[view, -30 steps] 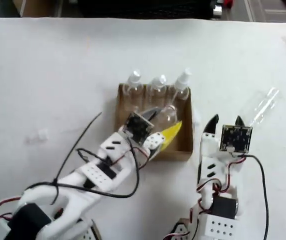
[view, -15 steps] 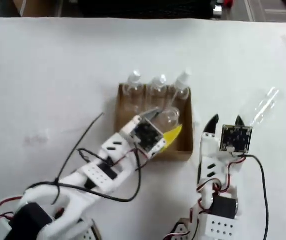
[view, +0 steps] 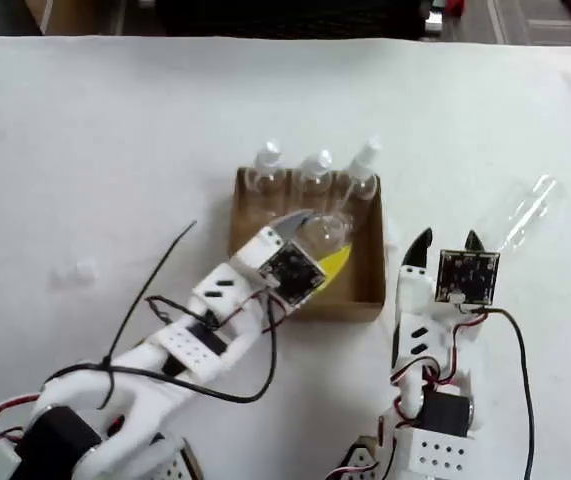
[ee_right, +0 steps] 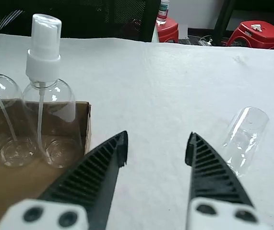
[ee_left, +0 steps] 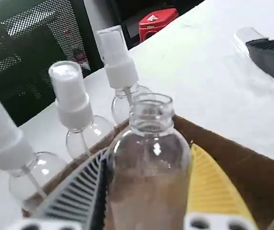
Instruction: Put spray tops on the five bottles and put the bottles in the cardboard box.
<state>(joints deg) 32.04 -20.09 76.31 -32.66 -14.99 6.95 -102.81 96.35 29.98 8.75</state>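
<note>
Clear plastic bottle [ee_left: 148, 143], neck open and bare, sits clamped in your left gripper [view: 320, 235] over the brown cardboard box [view: 360, 305].

Its ribbed grey and yellow fingers [ee_left: 213, 187] press the round, glossy body from both sides, and your left arm slants in across the box's near wall. Along the box's far wall stand three capped bottles [view: 314, 175], round-bellied, each with a white spray top [ee_left: 69, 96] and a thin dip tube. Your right gripper [ee_right: 156, 139] hangs just beside the box over the white table [view: 115, 130], black toothed jaws spread with nothing between them. A loose bottle [ee_right: 244, 136] lies on its side near it. Since a second ago your left wrist has rolled and the held bottle has shifted slightly; your right arm has barely moved.
</note>
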